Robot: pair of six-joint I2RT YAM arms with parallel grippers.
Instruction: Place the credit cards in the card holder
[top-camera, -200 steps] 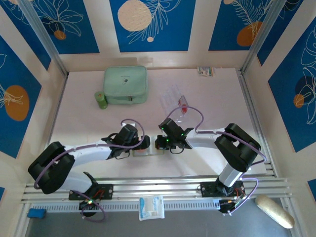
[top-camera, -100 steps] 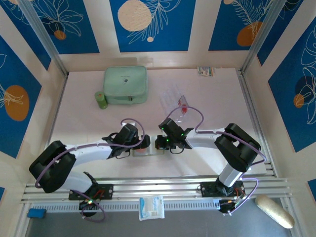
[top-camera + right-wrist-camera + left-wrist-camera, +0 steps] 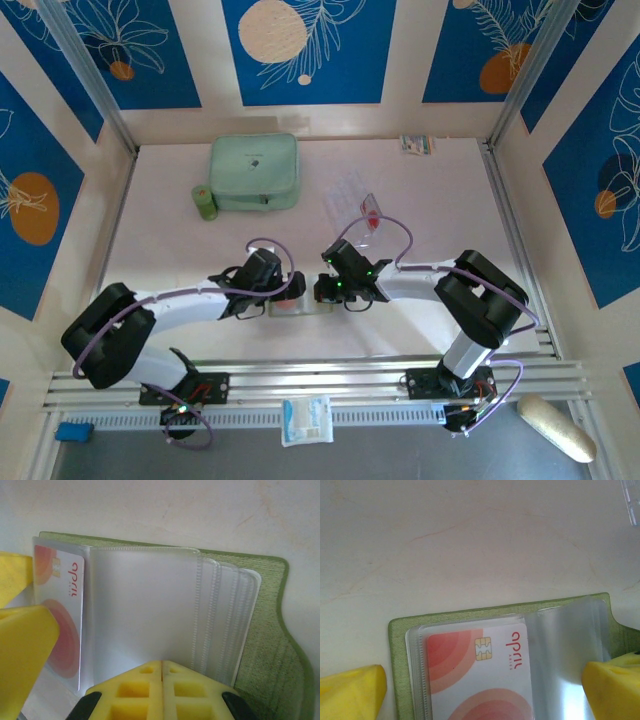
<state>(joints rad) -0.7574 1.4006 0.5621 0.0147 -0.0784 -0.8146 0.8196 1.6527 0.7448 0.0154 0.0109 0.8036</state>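
Note:
The olive-green card holder (image 3: 299,304) lies open on the table between my two grippers. Its green cover (image 3: 470,612) holds clear sleeves, and one white credit card with red rings (image 3: 485,680) sits in the left sleeve. My left gripper (image 3: 480,694) stands wide open over that card, one yellow fingertip (image 3: 351,692) on each side of it. My right gripper (image 3: 162,667) is shut, its closed tips resting against the stack of clear sleeves (image 3: 145,605). A clear plastic rack (image 3: 364,209) with a red-marked card in it lies farther back on the table.
A mint-green zip case (image 3: 254,172) and a small green roll (image 3: 205,203) stand at the back left. A small packet (image 3: 416,144) lies at the back right corner. Both arms (image 3: 180,305) reach inward from the near rail.
The left arm's elbow has crept slightly to the right. Both grippers and the card holder stay where they were.

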